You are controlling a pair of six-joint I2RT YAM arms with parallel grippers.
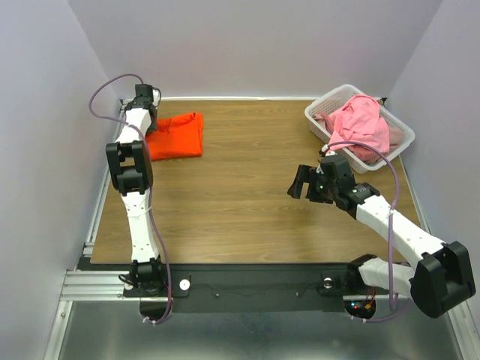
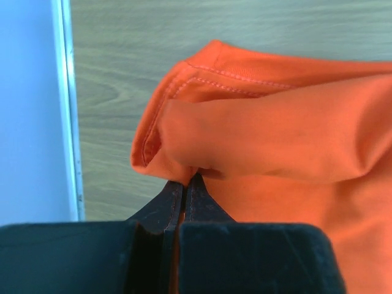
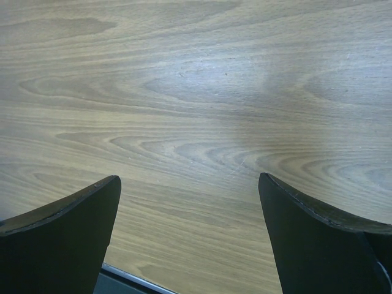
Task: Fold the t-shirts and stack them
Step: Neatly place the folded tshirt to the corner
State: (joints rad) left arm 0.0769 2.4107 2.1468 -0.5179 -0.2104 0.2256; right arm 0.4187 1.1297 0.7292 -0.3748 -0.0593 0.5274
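Now, L jaws nip orange tee (image 2: 275,135) near table (image 1: 240,210) edge, R jaws wide.

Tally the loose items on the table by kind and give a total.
T-shirts: at least 3 (orange t-shirt on the table, pink t-shirts in the basket)
Basket: 1
Total: at least 4

No legible text or labels anywhere
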